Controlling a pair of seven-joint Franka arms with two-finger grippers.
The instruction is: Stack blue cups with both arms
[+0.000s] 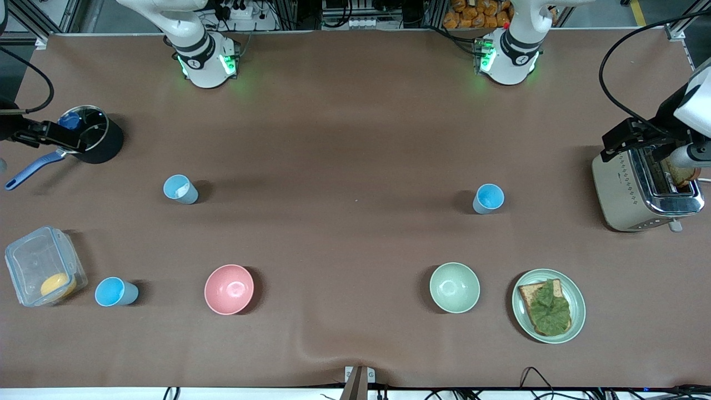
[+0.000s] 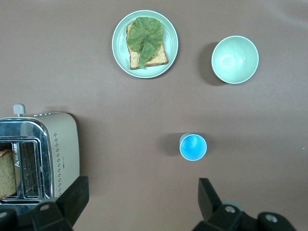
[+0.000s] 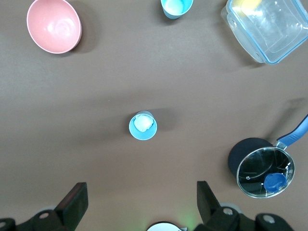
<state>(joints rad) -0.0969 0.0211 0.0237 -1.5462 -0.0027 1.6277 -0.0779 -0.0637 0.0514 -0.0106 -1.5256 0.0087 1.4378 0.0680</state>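
A blue cup with a pale whitish inside (image 1: 179,189) stands toward the right arm's end; it also shows in the right wrist view (image 3: 143,126). A blue cup with a bright sky-blue inside (image 1: 489,198) stands toward the left arm's end; it also shows in the left wrist view (image 2: 193,147). A third blue cup (image 1: 115,292) stands beside the clear box. My left gripper (image 2: 142,187) is open and empty, high over bare table between the sky-blue cup and the toaster. My right gripper (image 3: 140,190) is open and empty, high over bare table between the pale cup and its base.
A pink bowl (image 1: 229,289) and a pale green bowl (image 1: 454,287) stand nearer the front camera. A plate with toast and lettuce (image 1: 549,305), a toaster (image 1: 639,189), a black saucepan (image 1: 94,136) and a clear box (image 1: 41,265) stand toward the ends.
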